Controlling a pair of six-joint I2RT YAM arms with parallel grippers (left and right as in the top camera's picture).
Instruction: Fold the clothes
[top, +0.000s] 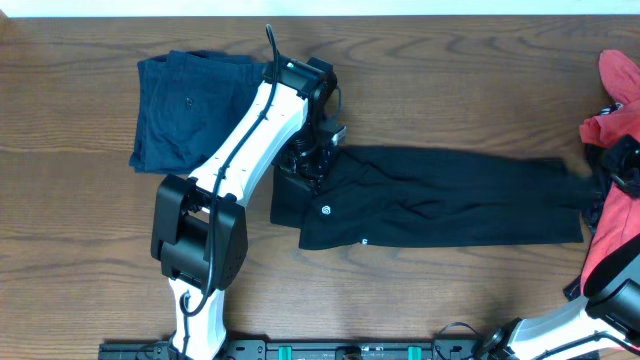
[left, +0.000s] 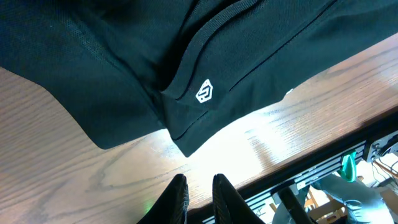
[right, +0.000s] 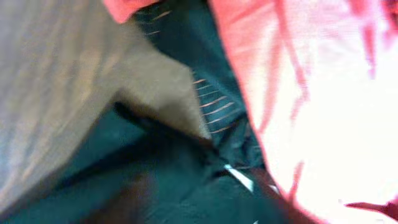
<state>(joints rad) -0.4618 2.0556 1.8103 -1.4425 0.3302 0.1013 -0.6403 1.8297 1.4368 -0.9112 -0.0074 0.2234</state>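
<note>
The left gripper (top: 312, 160) hung at center frame over the black garment's (top: 440, 197) left end, fingers (left: 177, 196) nearly together, holding nothing. The right gripper (top: 612, 165), at the right edge among coral-red pieces (top: 617, 90), was indiscernible.

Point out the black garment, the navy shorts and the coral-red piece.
black garment (top: 450, 205): overhead view, middle of its long body.
navy shorts (top: 185, 110): overhead view, centre of the folded fabric.
coral-red piece (top: 622, 75): overhead view, upper part at the table's right edge.

Bare table (top: 420, 100) beyond black garment (top: 450, 200)
</note>
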